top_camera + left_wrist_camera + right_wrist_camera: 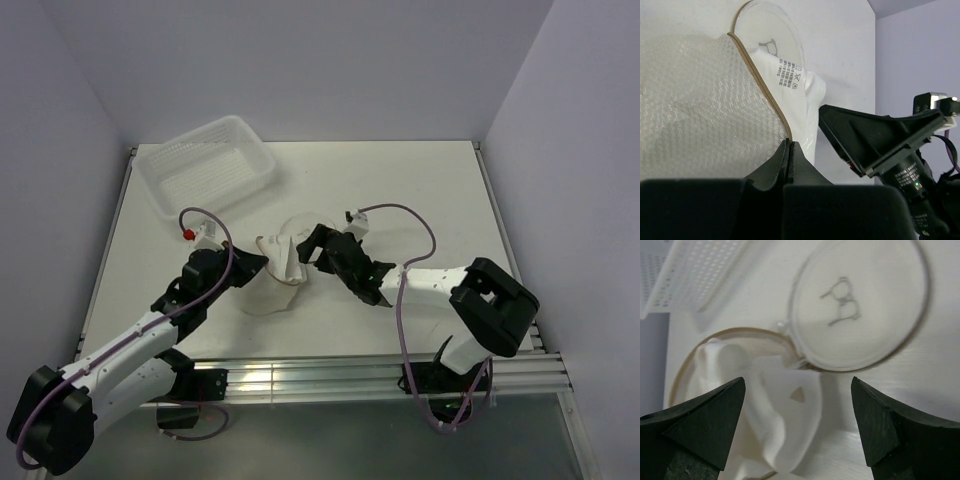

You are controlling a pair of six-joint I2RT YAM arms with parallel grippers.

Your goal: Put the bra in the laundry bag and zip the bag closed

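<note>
L gripper [790, 150]: fingers pressed together, clamped on the tan zip rim of the small white mesh cylinder-shaped laundry bag [700, 115], at the rim's near edge. Bag rests on the flat white table [420, 190], mouth turned toward R gripper [797, 385]. R gripper's fingers are wide apart w/ nothing gripped, hovering right at the bag mouth. Soft off-white padded bra [772, 425] sits mostly inside the mouth, in line w/ the gap between R fingers. One fold w/ care label spills over the rim. Can't tell if R fingers touch it. Bag's round flat lid [860, 305] w/ black bra icon is flipped open, lying just beyond the bra, joined at the rim. Zip undone. White perforated rectangular plastic basket [208, 165] is at far-L of table, apart from bag.
</note>
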